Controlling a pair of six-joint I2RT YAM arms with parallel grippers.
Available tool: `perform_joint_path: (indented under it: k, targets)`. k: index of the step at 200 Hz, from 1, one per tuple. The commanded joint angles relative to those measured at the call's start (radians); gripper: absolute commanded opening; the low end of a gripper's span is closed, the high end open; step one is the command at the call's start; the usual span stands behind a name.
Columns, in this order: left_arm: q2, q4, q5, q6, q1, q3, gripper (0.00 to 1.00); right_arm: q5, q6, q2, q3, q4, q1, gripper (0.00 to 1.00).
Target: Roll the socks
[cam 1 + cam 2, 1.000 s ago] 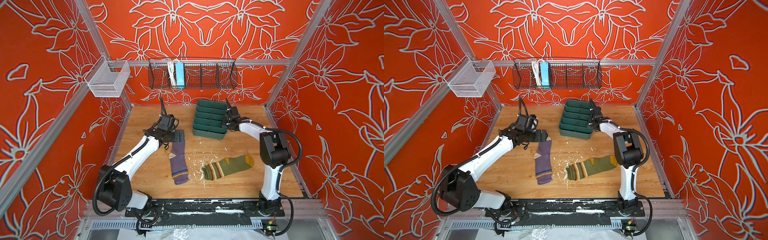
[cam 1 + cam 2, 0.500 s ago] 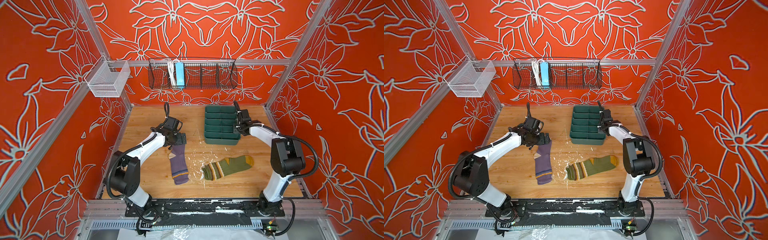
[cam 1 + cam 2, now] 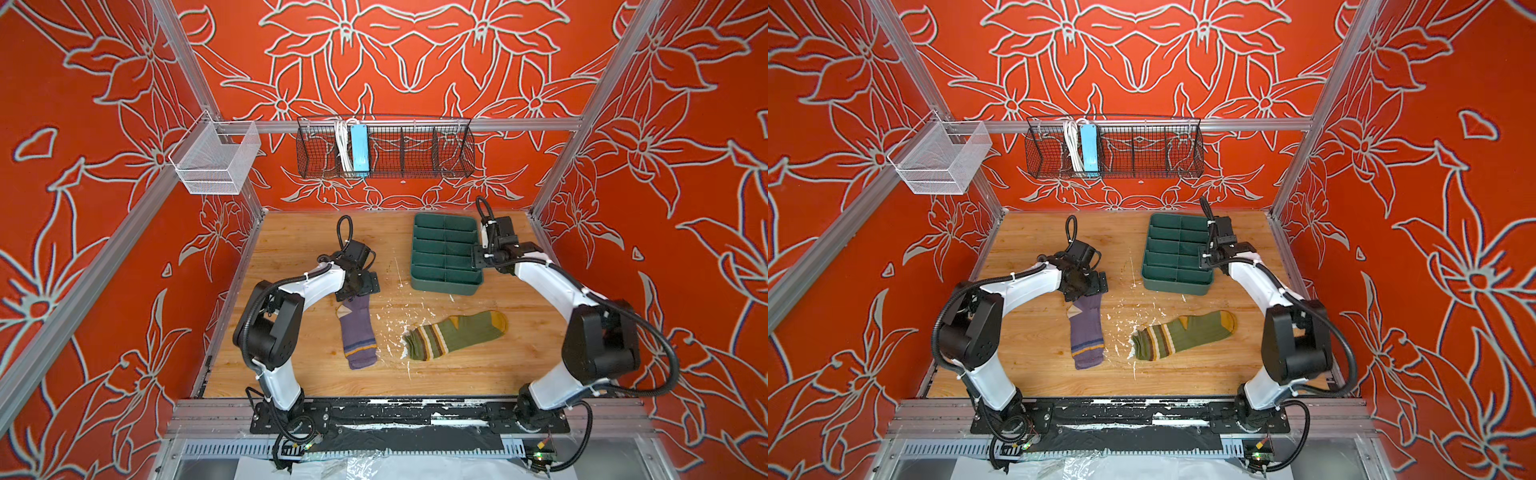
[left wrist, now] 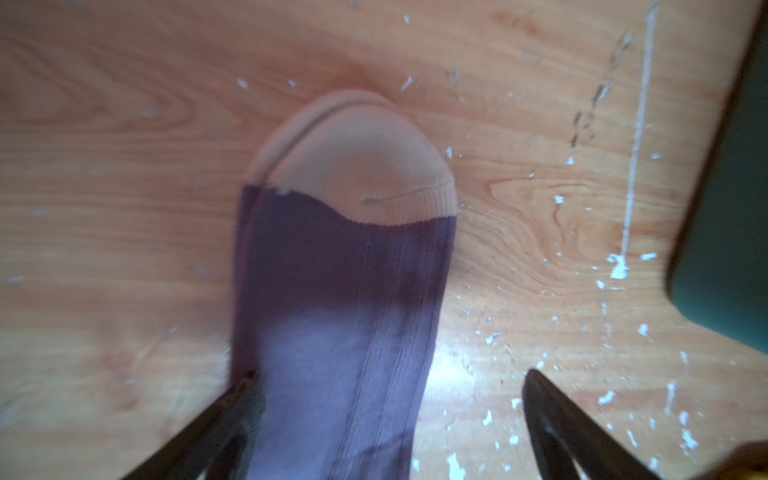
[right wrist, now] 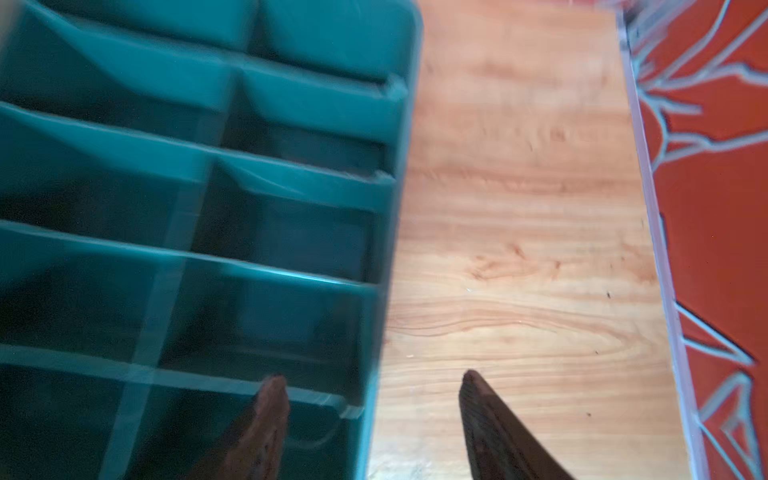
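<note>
The purple sock point(image 3: 358, 332) point(image 3: 1086, 332) lies flat on the wooden table, its cream toe point(image 4: 357, 158) pointing to the back. My left gripper point(image 3: 358, 287) point(image 4: 390, 376) hovers open over the toe half; its fingers stand wide, one at the sock's edge, one over bare wood. The olive green sock point(image 3: 455, 334) point(image 3: 1183, 334) lies flat to the right, striped cuff toward the purple one. My right gripper point(image 3: 482, 259) point(image 5: 372, 377) is open, one finger inside the dark green tray point(image 3: 444, 286) point(image 5: 384, 232), the other outside its right wall.
The divided tray point(image 3: 1177, 284) sits at the back, just right of centre. A black wire basket point(image 3: 384, 145) hangs on the back rail and a white mesh basket point(image 3: 216, 162) on the left rail. White flecks point(image 3: 395, 320) litter the wood between the socks.
The tray slid to the right with my right gripper, which then opened off its wall. My left gripper moved over the purple sock's toe end and stayed open.
</note>
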State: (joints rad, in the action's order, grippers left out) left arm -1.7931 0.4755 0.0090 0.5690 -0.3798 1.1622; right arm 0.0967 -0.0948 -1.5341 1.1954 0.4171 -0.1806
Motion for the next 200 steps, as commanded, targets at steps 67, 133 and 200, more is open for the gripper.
perform_joint_path:
  k: [67,133,200]
  targets:
    - [-0.173,-0.177,0.047,0.206,-0.074,0.033,0.93,-0.242,-0.105,0.246,-0.113,-0.037,-0.008,0.68]
    - [-0.174,-0.202,0.131,0.218,-0.133,0.185,0.94,-0.362,-0.148,0.290,-0.118,-0.015,-0.020,0.68]
    - [0.319,0.038,-0.063,-0.285,-0.112,0.288,0.99,-0.380,-0.224,0.177,-0.123,-0.013,-0.364,0.68]
